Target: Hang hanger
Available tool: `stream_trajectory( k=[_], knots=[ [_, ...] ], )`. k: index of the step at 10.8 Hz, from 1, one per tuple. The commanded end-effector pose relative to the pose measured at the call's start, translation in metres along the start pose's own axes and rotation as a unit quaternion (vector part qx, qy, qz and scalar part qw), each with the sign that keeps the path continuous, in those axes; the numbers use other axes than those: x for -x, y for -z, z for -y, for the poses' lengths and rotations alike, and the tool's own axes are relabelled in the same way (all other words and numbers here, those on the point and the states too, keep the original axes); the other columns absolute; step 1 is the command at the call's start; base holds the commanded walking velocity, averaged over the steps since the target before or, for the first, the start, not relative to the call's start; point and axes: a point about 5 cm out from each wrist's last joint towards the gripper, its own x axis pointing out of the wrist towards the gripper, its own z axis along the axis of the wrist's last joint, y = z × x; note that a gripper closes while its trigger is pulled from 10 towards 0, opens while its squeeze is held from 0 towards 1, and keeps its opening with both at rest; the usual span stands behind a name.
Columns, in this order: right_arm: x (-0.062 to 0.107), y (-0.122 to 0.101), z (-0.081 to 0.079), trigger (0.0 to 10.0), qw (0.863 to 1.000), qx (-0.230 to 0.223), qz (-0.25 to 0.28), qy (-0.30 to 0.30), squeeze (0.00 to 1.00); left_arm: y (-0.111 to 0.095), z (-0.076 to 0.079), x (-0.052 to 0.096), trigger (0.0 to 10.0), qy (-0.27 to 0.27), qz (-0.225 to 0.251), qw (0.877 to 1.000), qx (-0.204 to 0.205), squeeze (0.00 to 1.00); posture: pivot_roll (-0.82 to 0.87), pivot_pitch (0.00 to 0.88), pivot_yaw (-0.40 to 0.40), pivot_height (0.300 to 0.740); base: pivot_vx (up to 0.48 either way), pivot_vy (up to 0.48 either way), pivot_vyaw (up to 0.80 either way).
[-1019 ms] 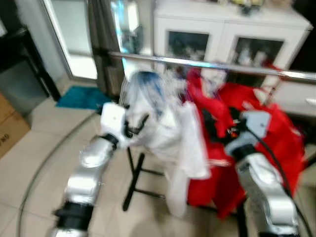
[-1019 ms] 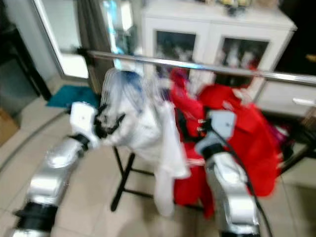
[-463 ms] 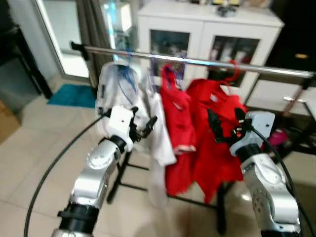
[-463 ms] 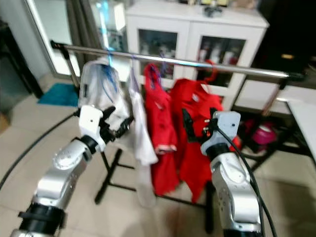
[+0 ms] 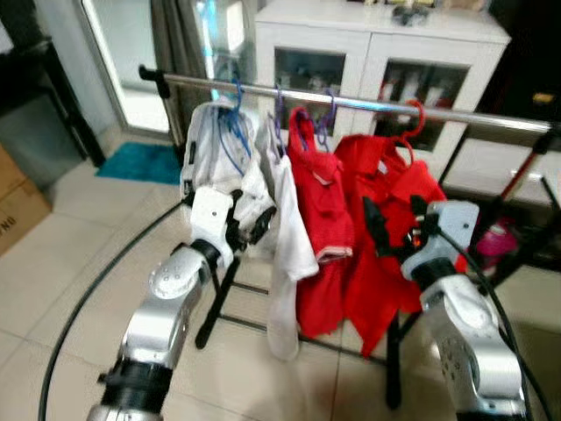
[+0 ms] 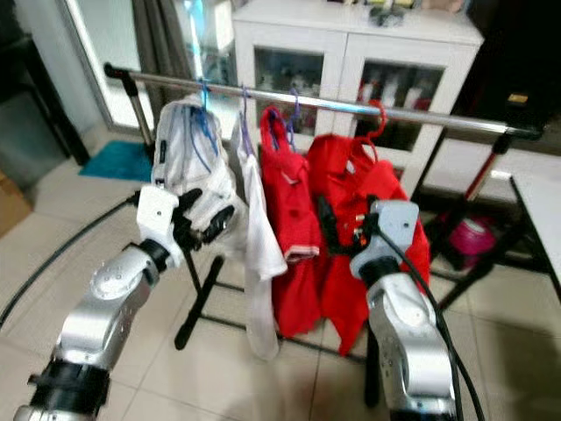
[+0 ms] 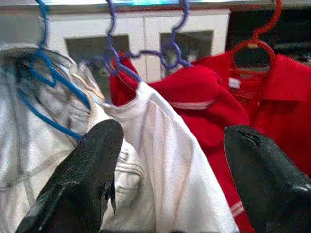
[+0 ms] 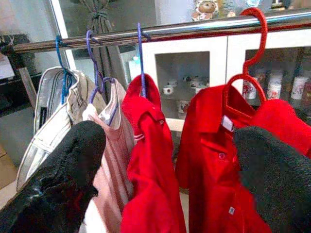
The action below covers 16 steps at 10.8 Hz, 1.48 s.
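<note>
Nearest the camera, left gripper (image 5: 248, 226): raised in front of the pale garments, its two black fingers (image 7: 90, 165) spread wide and holding nothing; half a second ago it sat at about the same height, and a second ago it was pressed in against the clothes.
Right gripper (image 5: 393, 226): up before the red shirt (image 5: 386, 228), fingers parted and empty (the wrist view looks between them straight at the clothes); it has moved back and down a little across the last second.
What changed: mostly the camera, which has drawn back and steadied, so the rack now shows sharp where it was a blur; neither arm has taken anything up.
White shirt (image 5: 285, 219): hangs between the pale jacket (image 5: 210, 149) and the red top (image 5: 320, 197), on a purple hanger (image 7: 116, 58).
Red hanger (image 8: 248, 63): hooked over the rail (image 6: 351, 105), carrying the red shirt, the last garment towards the robot's right.
Blue hanger (image 5: 233, 132): on the rail too, holding the pale jacket.
Meaning for the task: every hanger in view already sits on the rail and both grippers are free, so the hanging looks done, as a judgement; the arms seem clear to draw away.
Behind the rack: a white cabinet (image 5: 386, 44) with glass doors.
</note>
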Motion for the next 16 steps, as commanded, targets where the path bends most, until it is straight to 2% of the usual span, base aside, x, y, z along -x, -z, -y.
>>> stream_trajectory(
  k=[1, 2, 5, 16],
  knots=[
    [-0.001, -0.004, -0.001, 10.0, 1.000, 0.005, 0.007, 0.000, 1.00, -0.001, 0.000, 0.000, 10.0, 0.004, -0.002, 1.000, 0.001, 0.00, -0.17, 0.000, 0.017, 0.740, 0.247, 0.000, 0.80],
    [-0.002, -0.005, -0.003, 10.0, 1.000, 0.004, 0.011, 0.000, 1.00, 0.000, 0.000, 0.001, 10.0, 0.003, -0.003, 1.000, 0.004, 0.00, -0.17, 0.000, 0.010, 0.740, 0.255, 0.000, 0.80],
    [-0.006, -0.010, -0.002, 10.0, 1.000, 0.010, 0.024, 0.009, 1.00, 0.003, 0.000, 0.004, 10.0, 0.006, -0.007, 1.000, 0.011, 0.00, -0.16, 0.000, -0.001, 0.740, 0.257, 0.000, 0.00],
    [-0.010, -0.018, 0.000, 10.0, 0.999, 0.015, 0.043, 0.024, 1.00, 0.002, 0.001, 0.001, 10.0, 0.017, -0.008, 1.000, 0.013, 0.00, -0.17, 0.000, 0.005, 0.740, 0.259, 0.000, 0.00]
  ],
)
